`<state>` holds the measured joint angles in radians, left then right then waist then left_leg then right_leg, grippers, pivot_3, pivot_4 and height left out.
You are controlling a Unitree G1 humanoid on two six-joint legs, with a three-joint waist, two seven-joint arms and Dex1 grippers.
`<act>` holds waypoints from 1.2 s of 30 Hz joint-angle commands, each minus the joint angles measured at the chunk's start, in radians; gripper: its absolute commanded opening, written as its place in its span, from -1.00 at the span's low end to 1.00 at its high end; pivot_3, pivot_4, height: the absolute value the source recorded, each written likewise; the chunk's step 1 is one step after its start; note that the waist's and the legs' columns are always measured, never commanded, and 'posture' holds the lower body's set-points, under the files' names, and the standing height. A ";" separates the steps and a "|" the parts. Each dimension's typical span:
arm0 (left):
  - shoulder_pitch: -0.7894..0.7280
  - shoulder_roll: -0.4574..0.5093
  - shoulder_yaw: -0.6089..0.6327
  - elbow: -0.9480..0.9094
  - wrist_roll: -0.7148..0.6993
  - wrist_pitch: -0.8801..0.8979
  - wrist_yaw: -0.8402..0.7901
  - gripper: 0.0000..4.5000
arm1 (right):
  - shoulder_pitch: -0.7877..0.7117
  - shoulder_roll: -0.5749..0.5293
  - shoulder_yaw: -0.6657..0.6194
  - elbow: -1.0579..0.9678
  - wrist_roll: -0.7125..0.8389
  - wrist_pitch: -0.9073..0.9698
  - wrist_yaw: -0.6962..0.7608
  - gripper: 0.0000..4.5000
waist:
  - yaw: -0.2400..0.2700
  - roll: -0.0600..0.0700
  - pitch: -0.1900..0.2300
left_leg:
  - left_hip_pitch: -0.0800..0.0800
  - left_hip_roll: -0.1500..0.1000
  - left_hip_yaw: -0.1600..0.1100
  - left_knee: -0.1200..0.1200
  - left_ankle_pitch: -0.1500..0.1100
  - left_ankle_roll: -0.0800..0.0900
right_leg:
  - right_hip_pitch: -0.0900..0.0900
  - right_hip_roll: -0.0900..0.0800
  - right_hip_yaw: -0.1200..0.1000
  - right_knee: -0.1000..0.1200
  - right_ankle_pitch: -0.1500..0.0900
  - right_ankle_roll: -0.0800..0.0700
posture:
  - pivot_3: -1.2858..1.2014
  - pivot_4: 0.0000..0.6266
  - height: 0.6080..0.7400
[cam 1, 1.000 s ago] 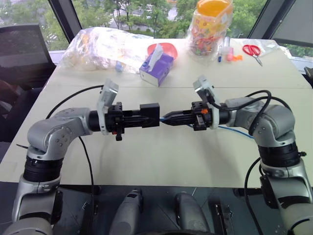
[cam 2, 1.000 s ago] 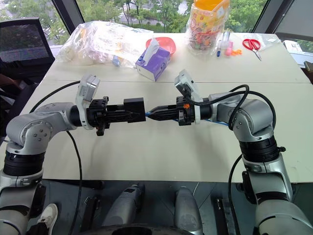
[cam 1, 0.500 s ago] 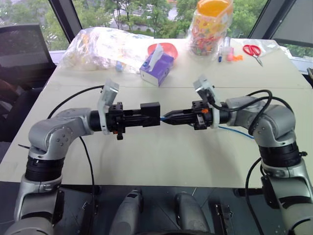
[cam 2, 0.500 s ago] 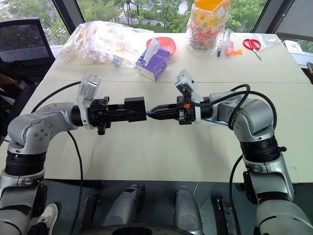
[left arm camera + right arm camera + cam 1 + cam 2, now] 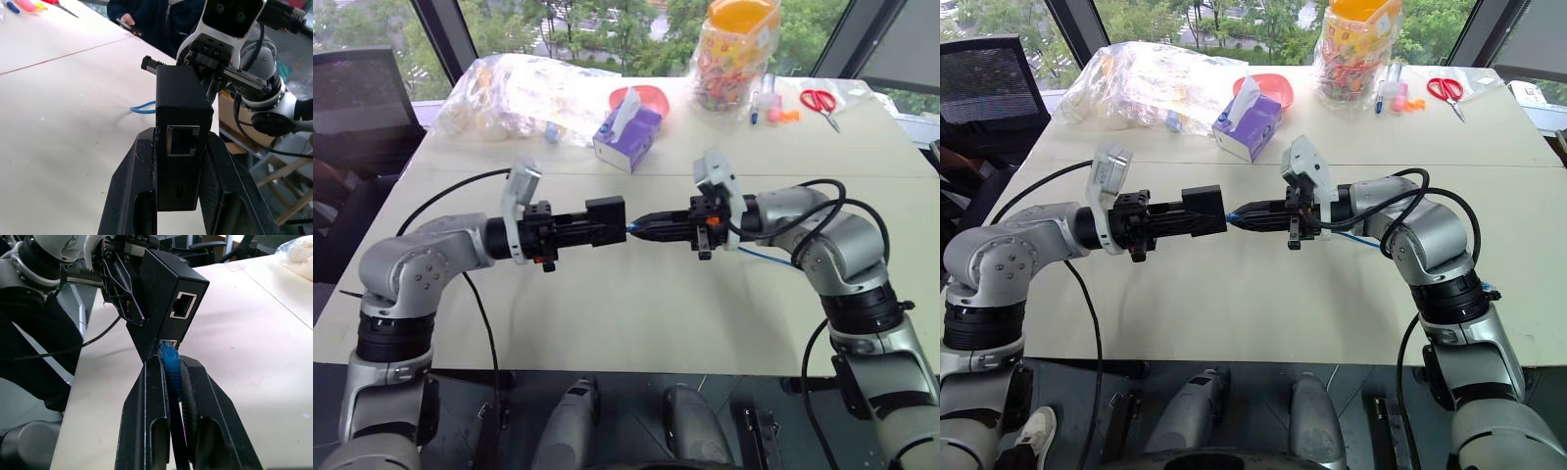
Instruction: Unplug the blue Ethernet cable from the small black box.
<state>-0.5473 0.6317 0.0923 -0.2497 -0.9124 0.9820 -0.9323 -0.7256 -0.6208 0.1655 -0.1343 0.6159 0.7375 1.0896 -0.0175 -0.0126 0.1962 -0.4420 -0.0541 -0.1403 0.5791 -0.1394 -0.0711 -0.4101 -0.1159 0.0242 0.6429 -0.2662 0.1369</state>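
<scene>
Blue Ethernet cable point(image 5: 170, 363) sits plugged into the small black box point(image 5: 179, 133), each clamped by a gripper point(image 5: 641, 226) (latch possibly unpressed); pulling could slip fingers.

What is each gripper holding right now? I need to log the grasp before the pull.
Left gripper: closed on the small black box.
Right gripper: closed on the blue Ethernet cable, just behind its plug, which sits in the box.

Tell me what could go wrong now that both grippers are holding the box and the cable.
The right gripper pinches the blue Ethernet cable behind its plug, still seated in the small black box; the fingers may slide off. The left gripper holds the box by its two sides only, so a pull could tilt it loose.
</scene>
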 commanded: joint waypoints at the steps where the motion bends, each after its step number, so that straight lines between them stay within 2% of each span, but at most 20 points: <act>1: 0.005 0.034 -0.005 -0.097 -0.008 -0.069 -0.094 -0.78 | -0.008 -0.090 -0.109 0.081 0.005 0.096 -0.034 -0.99 | 0.001 0.000 0.000 | 0.000 0.000 0.000 0.000 0.000 0.000 | 0.000 0.000 0.000 0.000 0.000 0.000 | 0.03 -0.52 0.82; 5: 0.003 0.044 -0.035 -0.105 0.069 -0.171 -0.104 -0.78 | -0.007 -0.084 -0.185 0.079 0.176 0.260 -0.038 -0.99 | 0.004 0.000 0.000 | 0.000 0.000 0.000 0.000 0.000 0.000 | 0.000 0.000 0.000 -0.001 0.000 0.000 | 0.03 -0.52 0.82; 10: -0.022 0.040 -0.022 -0.097 0.063 -0.210 -0.095 -0.78 | 0.028 -0.109 -0.216 0.091 0.219 0.324 -0.029 -0.99 | 0.003 0.000 0.000 | -0.001 0.000 0.000 0.000 0.000 0.000 | 0.000 0.000 0.000 -0.002 0.000 0.000 | 0.03 -0.52 0.82; 17: -0.074 0.035 0.013 -0.099 -0.007 -0.176 -0.079 -0.78 | 0.030 -0.099 -0.253 0.073 0.265 0.355 -0.053 -0.99 | 0.002 0.000 0.000 | -0.002 0.000 0.000 0.000 -0.001 0.002 | 0.001 0.000 -0.001 -0.006 0.000 0.000 | 0.03 -0.52 0.82; 20: -0.089 0.040 0.016 -0.097 -0.024 -0.165 -0.073 -0.78 | 0.029 -0.092 -0.249 0.058 0.256 0.349 -0.064 -0.46 | -0.001 0.000 0.000 | -0.001 0.000 0.001 -0.001 -0.001 0.002 | 0.001 0.000 -0.001 -0.006 0.000 0.000 | 0.03 -0.52 0.82; 21: -0.086 0.045 0.013 -0.095 -0.019 -0.168 -0.077 -0.78 | 0.026 -0.092 -0.242 0.068 0.237 0.334 -0.070 -0.28 | 0.000 0.000 0.000 | -0.001 0.000 0.001 -0.001 -0.001 0.002 | 0.001 0.000 -0.001 -0.006 0.000 0.001 | 0.03 -0.52 0.82; 25: -0.066 0.049 -0.011 -0.061 0.046 -0.213 -0.082 -0.78 | -0.017 -0.057 -0.224 0.187 0.123 0.234 -0.139 -0.28 | -0.001 0.000 0.000 | -0.001 0.000 0.001 0.000 -0.001 0.002 | 0.002 0.000 -0.001 -0.006 0.001 0.001 | 0.03 -0.52 0.82; 28: -0.041 0.031 -0.065 -0.007 0.182 -0.327 -0.071 -0.78 | -0.060 -0.023 -0.184 0.289 0.003 0.123 -0.196 -0.28 | 0.000 0.000 0.000 | 0.000 0.000 0.001 0.000 -0.001 0.002 | 0.003 0.000 -0.001 -0.006 0.001 0.001 | 0.03 -0.52 0.82; 36: -0.012 -0.125 -0.162 0.226 0.452 -0.588 0.038 -0.78 | -0.106 0.057 -0.137 0.442 -0.216 -0.064 -0.341 -0.28 | 0.006 0.000 0.000 | -0.002 0.000 0.001 -0.001 -0.001 0.002 | 0.002 0.000 -0.001 -0.007 0.004 0.005 | 0.03 -0.52 0.82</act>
<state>-0.5609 0.5207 -0.0596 -0.0548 -0.5111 0.4527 -0.9196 -0.8049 -0.5637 0.0411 0.3127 0.4294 0.7100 0.7696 -0.0119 -0.0129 0.1966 -0.4434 -0.0548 -0.1392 0.5784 -0.1404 -0.0688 -0.4080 -0.1160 0.0236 0.6353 -0.2622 0.1428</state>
